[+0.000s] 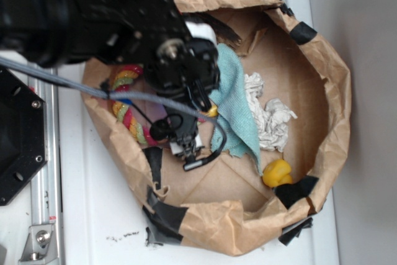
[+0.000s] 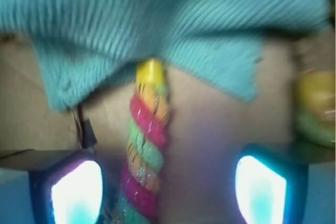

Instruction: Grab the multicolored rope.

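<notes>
On the white worktop [image 1: 93,215] sits a wide, crumpled brown paper bin [image 1: 329,79], its torn rim patched with black tape. Over its left side hangs the black robot arm [image 1: 93,10], with a grey cable trailing across it, and much of the bin's left half is hidden beneath it. Inside the bin, a teal cloth [image 1: 239,100] lies near the middle, draped lengthwise. Just to its right is a wad of crumpled white paper [image 1: 270,116], touching the cloth's edge. The multicolored rope [image 1: 127,100] curves along the bin's left wall, partly covered by the arm; in the wrist view one strand [image 2: 147,150] runs up between the claw's fingers, its yellow end tucked against the cloth's hem [image 2: 157,40]. The claw [image 1: 189,147] is released, its two fingers spread wide on either side of the rope and not touching it. A small yellow rubber toy [image 1: 276,173] rests near the bin's lower right wall, apart from everything else.
</notes>
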You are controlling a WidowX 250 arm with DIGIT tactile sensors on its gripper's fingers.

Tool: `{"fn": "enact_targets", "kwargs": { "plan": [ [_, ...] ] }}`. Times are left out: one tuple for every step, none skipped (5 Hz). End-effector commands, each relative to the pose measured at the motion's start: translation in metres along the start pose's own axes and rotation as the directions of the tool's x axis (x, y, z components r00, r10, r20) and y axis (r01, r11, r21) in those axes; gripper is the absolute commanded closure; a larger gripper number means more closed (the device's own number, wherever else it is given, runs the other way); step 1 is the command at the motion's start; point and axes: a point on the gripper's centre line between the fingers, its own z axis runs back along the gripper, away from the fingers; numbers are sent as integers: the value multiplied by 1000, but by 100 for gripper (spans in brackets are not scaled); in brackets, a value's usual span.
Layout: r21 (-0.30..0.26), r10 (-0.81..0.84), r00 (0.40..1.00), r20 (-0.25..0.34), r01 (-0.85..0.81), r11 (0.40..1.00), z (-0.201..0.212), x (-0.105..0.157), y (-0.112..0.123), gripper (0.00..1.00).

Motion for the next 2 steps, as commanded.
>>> {"fn": "enact_targets", "kwargs": {
  "plan": [
    [44, -142, 985, -99, 147, 988, -7, -35, 5, 0],
    [13, -152, 981, -123, 154, 988, 0, -39, 7, 0]
  ]
}}
